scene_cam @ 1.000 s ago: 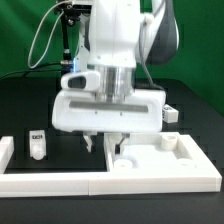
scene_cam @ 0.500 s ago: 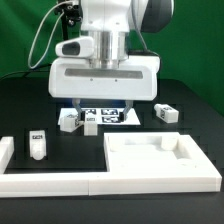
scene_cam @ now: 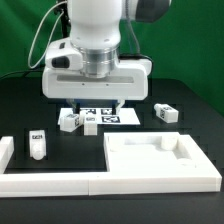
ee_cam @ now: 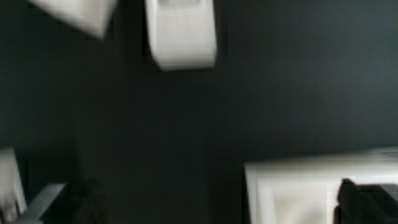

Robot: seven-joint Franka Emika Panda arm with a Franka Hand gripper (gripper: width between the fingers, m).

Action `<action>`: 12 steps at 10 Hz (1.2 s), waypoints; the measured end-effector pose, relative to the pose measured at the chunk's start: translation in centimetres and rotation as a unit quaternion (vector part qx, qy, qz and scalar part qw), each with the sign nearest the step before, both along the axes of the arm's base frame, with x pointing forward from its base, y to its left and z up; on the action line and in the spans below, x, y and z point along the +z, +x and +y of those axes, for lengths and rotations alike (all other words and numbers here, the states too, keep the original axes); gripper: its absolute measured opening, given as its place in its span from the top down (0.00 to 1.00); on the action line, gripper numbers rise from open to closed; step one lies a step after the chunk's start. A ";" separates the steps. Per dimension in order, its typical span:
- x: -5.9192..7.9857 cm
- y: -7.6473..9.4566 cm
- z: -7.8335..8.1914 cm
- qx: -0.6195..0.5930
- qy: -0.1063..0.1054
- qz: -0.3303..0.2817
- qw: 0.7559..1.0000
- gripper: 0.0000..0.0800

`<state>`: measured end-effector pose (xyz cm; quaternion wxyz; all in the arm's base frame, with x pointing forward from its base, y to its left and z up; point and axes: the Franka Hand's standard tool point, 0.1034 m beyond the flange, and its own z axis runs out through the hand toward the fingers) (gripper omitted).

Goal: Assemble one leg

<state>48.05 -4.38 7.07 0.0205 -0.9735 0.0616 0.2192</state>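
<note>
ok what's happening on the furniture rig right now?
The arm hangs above the table in front of the marker board with nothing in hand. The wrist view is blurred, but the gripper looks open, nothing between its fingers. No leg is fitted yet. The slab lies at the front with no leg in it, and the legs sit loose on the table: left leg on its side, middle leg beside the board, right leg past it.

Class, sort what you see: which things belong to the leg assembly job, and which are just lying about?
Job: leg at exterior view's left; leg beside the marker board; leg at exterior view's right; large slab.
Lying about: marker board; low white front wall.
</note>
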 end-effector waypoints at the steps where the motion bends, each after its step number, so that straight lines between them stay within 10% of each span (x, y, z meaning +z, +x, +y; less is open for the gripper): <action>1: -0.4 -1.0 -0.2 -0.009 0.004 0.048 0.999 0.19; 5: -0.8 -1.8 0.0 -0.011 0.017 0.180 0.983 0.19; 7: -1.5 -1.6 0.2 0.032 0.057 0.249 0.966 0.19; 12: -2.7 -1.8 -0.1 0.025 0.048 0.249 0.967 0.19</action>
